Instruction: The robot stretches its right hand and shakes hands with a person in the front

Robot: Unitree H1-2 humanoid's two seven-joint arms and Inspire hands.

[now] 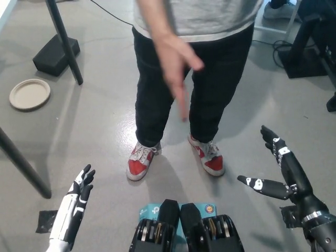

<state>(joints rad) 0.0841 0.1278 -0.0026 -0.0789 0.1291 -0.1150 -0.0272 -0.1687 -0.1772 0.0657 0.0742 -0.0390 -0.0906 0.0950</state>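
Above the grey floor, a person's hand reaches down; the black right hand spreads open, the white left hand rests open lower left.

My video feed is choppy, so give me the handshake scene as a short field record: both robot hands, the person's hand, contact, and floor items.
right hand: black right hand raised at lower right, fingers spread, open, holding nothing
left hand: white left hand resting at lower left, open
person: stands in front, in red and white shoes
person's hand: person's hand extended downward, blurred
contact: none; clear gap between person's hand and right hand
floor items: round plate at left; black block by a table leg
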